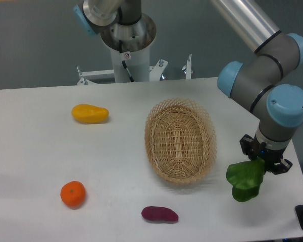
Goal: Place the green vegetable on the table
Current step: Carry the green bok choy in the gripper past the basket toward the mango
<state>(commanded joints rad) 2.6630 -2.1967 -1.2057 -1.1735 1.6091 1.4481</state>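
Gripper (263,162): fingers clamped on the top of the green vegetable (245,179), pointing down.
Green vegetable: hangs from the gripper near the table's (35,146) right edge, right of the wicker basket (180,140) — contact with the table cannot be told.
Long axis: roughly vertical, slightly tilted; the floppy leaves point down and a little left, upper end hidden in the gripper.

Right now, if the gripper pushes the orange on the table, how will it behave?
The orange looks round, so it would probably roll rather than slide. The table looks smooth and flat, so little would stop it. It seems small, likely light. The gripper holds the green vegetable.
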